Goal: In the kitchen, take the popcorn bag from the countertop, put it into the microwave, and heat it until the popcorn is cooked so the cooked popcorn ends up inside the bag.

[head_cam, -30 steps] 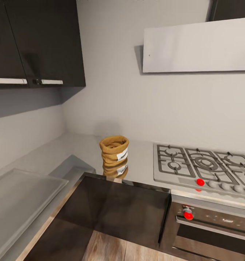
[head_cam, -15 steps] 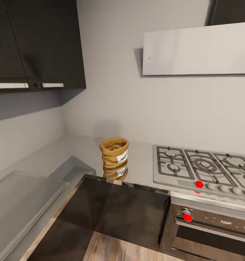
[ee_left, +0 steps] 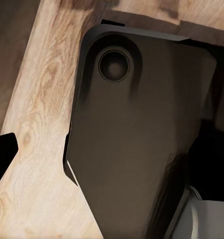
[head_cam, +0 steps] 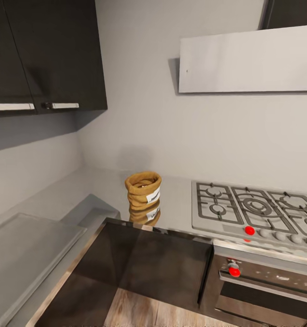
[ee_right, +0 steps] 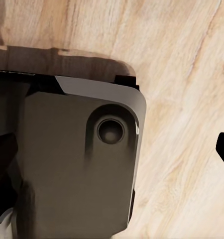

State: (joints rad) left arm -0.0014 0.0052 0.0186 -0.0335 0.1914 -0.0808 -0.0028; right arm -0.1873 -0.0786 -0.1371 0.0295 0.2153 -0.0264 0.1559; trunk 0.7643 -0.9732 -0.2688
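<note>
Tan paper bag [head_cam: 143, 189], rolled rim, white label on its front: you have it upright on the bench [head_cam: 103, 186], close to the front edge, in the stretch between the inner corner and the hob [head_cam: 253, 211]. Its reflection shows on the glossy grey surface just in front of it.

Hob, steel, with dark grates: just beside the bag, apart from it, a red knob [head_cam: 249, 230] on its front strip. Oven [head_cam: 267, 290] below it, steel front, one red knob [head_cam: 234, 271].

Cabinet front [head_cam: 158, 263], dark brown, glossy: under the bench edge, directly below the bag.

Raised grey panel [head_cam: 26, 240]: on the side run of the bench, well apart from the bag.

Wall cabinets [head_cam: 44, 54], dark, with pale handles: above the corner. Pale hood [head_cam: 249, 59] above the hob.

Wood floor [head_cam: 139, 313]: at the foot of the cabinets; you also see it in both wrist views [ee_left: 37, 149], [ee_right: 191, 74], beneath a dark rounded part of the robot's body [ee_left: 137, 134], [ee_right: 77, 159].

Jaws, left and right: you cannot tell their state from these views.
</note>
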